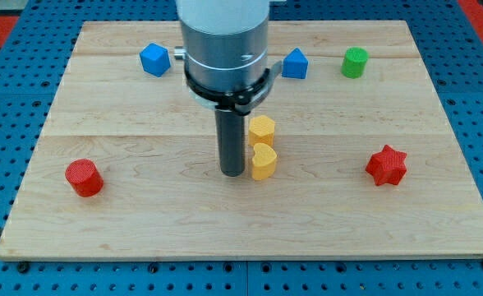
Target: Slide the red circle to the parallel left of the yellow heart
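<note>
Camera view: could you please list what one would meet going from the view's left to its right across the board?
Red circle → blue block → my tip → yellow heart → second blue block → green block → red star. The other yellow block sits directly above the heart, so I leave it out.

1. No readable text, labels, brands, numbers or signs anywhere in the camera view.
2. Nothing printed on the wooden bench (126, 123), only plain wood grain.
3. No markings on the coloured blocks or on the grey arm housing (225, 41).
4. Nothing legible on the blue perforated surround (11, 99).
</note>
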Motion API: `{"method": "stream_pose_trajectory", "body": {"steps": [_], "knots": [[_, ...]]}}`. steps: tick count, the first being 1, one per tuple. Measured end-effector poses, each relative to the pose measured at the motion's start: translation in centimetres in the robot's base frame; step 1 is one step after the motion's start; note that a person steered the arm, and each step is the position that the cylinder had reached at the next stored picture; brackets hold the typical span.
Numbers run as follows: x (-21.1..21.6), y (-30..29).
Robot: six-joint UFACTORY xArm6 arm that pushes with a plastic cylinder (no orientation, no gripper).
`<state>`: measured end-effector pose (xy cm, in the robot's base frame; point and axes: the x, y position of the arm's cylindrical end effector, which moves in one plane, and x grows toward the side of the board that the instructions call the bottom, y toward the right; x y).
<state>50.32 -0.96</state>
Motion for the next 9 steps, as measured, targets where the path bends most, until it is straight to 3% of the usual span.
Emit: {"method": "stream_pose_trajectory", "body": {"steps": [3, 5, 7, 8, 9], "knots": [[0.2, 3.1], [5.6, -4.7], [6.2, -18.4], [6.2, -22.6], [5.8, -22.6]]}}
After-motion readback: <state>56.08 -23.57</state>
